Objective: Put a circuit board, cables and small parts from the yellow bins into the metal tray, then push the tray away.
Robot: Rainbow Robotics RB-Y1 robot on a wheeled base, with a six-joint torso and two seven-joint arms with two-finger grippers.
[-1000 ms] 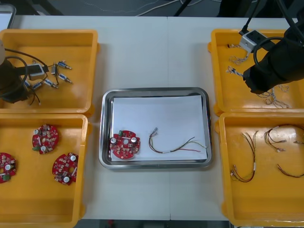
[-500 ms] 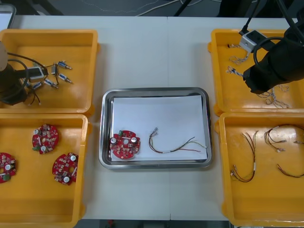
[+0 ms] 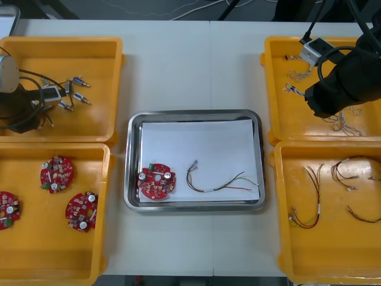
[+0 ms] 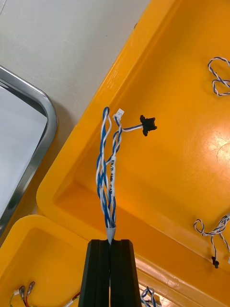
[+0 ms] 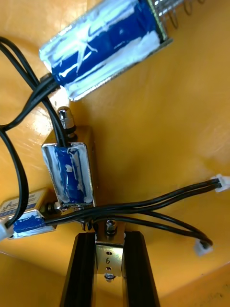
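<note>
Since a small part is more safely lifted by its body than by its trailing wires, the left gripper [image 5: 110, 238], down in the ten o'clock yellow bin [image 3: 89, 122], has its black fingers closing on the drilled end of a small metal part [image 5: 109, 254]. Thin black leads [image 5: 158, 199] lie across that part, and other blue-wrapped small metal parts [image 5: 72, 175] sit just beyond it. The right gripper [image 4: 111, 242], over the two o'clock yellow bin [image 3: 280, 119], has its fingers pressed together on one end of a twisted blue and white cable [image 4: 108, 168]. The rest of the cable runs free from the tips, probably so it can trail clear of the loose cables [image 4: 218, 81] on the bin floor. At the centre of the table, the metal tray [image 3: 193, 113] is lined in white. It already holds a round red circuit board [image 3: 156, 182] toward its seven o'clock corner and a red and yellow cable [image 3: 223, 183] toward five o'clock, so I judge the blue and white cable and a small part are what remains. The light table [image 3: 178, 65] is bare between bins and tray, with dark floor beyond its twelve o'clock edge.
</note>
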